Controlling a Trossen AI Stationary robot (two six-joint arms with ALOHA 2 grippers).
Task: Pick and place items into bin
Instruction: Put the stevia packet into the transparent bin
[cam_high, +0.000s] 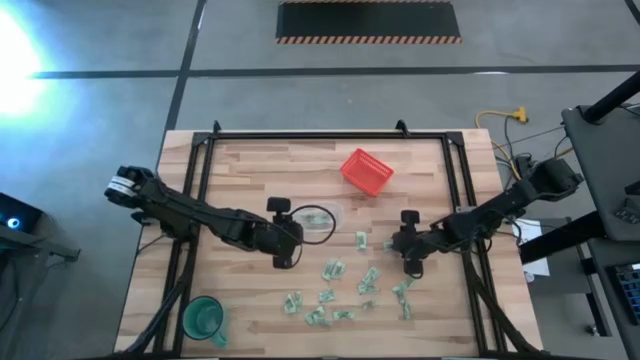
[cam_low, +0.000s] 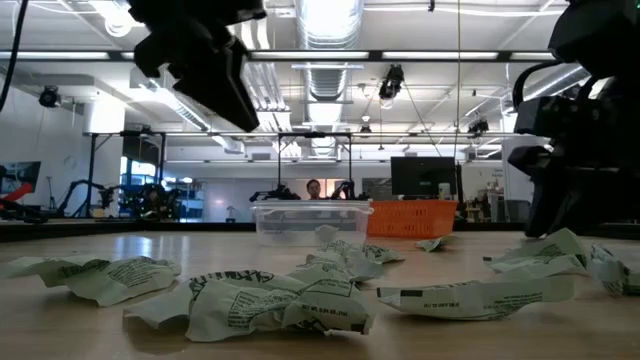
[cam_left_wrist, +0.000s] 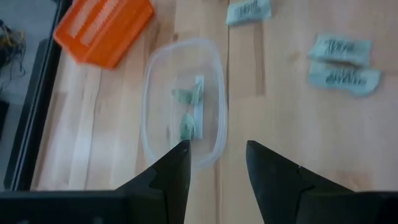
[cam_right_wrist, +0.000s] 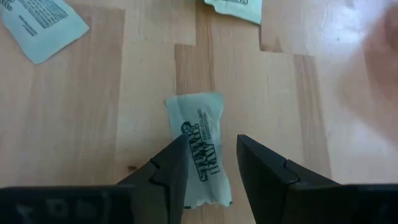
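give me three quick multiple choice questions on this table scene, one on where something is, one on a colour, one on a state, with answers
1. Where is the green plastic cup?
A. near table corner on the left arm's side
B. inside the red mesh basket
C. under the right gripper

2. What colour is the mesh basket?
A. blue
B. red
C. yellow

3. What state is the small clear plastic rectangular container in?
A. tipped over
B. lidded shut
C. upright, uncovered, a few pale green wrapped pieces inside

Answers: 1 A, the high view shows it at that corner. 2 B, it shows red from above. 3 C, the left wrist view looks down into it past the left gripper with its fingers apart.
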